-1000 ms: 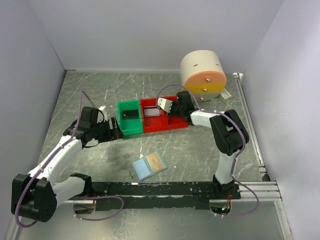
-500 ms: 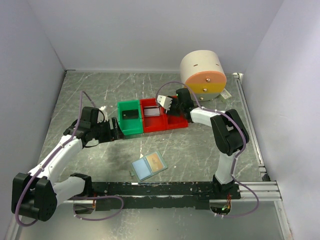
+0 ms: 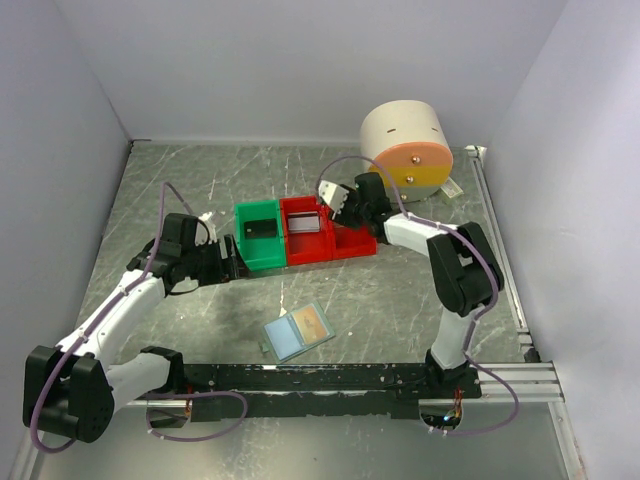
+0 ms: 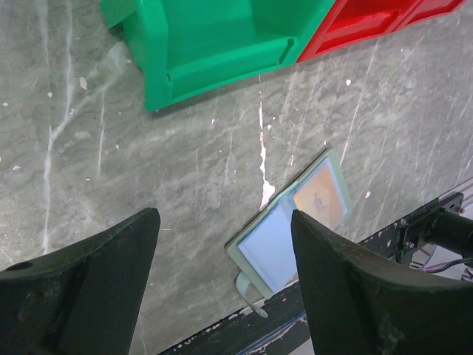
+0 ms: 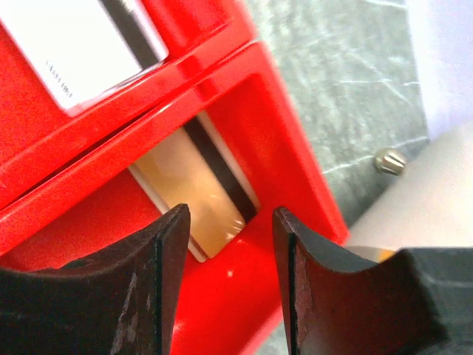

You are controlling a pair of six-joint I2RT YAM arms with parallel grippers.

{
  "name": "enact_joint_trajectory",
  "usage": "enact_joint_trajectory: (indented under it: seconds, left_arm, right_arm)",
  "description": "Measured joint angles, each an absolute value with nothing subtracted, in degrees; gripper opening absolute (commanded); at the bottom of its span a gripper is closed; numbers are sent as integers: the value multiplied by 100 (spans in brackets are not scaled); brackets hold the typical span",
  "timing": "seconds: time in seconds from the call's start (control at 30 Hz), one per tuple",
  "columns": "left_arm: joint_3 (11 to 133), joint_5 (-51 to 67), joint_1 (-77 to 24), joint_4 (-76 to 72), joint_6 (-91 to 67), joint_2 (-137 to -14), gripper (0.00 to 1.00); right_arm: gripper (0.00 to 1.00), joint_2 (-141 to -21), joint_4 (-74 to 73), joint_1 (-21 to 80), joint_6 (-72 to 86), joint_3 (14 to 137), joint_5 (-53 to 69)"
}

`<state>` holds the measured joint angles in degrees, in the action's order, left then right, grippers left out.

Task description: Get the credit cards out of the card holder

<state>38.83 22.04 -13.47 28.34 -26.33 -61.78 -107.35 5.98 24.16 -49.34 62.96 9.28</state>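
The pale blue card holder [image 3: 298, 332] lies open and flat on the table near the front rail; it also shows in the left wrist view [image 4: 292, 222]. An orange credit card [image 3: 311, 323] sits in its right pocket [image 4: 321, 200]. The left pocket looks plain blue. My left gripper [image 3: 232, 258] is open and empty, raised beside the green bin, its fingers framing the holder [image 4: 222, 222]. My right gripper [image 3: 335, 205] is open and empty above the red bin [image 5: 244, 296], where a gold-tan card [image 5: 196, 188] with a black stripe lies flat.
A green bin [image 3: 262, 258] and two red bins [image 3: 310, 255] stand side by side mid-table. A white card [image 5: 81, 44] lies in the adjoining red bin. A beige round drawer unit [image 3: 405, 150] stands at the back right. A black rail [image 3: 320, 380] runs along the front.
My right gripper has moved a little up over the red bins. The left arm and the card holder have not moved.
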Motion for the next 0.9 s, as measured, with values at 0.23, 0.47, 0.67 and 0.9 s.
enact_joint_trajectory:
  seconds: [0.23, 0.47, 0.67, 0.9]
  left_arm:
    - [3874, 2475, -1345, 2751, -2724, -6165, 74]
    - [3223, 2985, -1643, 2283, -3500, -5627, 82]
    - [3144, 2311, -3356, 2174, -4447, -5061, 82]
    - [3079, 1385, -4515, 1894, -5472, -5153, 81]
  right_arm:
    - [61, -9155, 862, 2408, -2357, 5959, 694]
    - [53, -7695, 788, 2359, 1212, 5328, 1715]
    - [51, -7686, 805, 2733, 3398, 3760, 2641]
    - [46, -7590, 130, 3948, 4038, 3710, 2003]
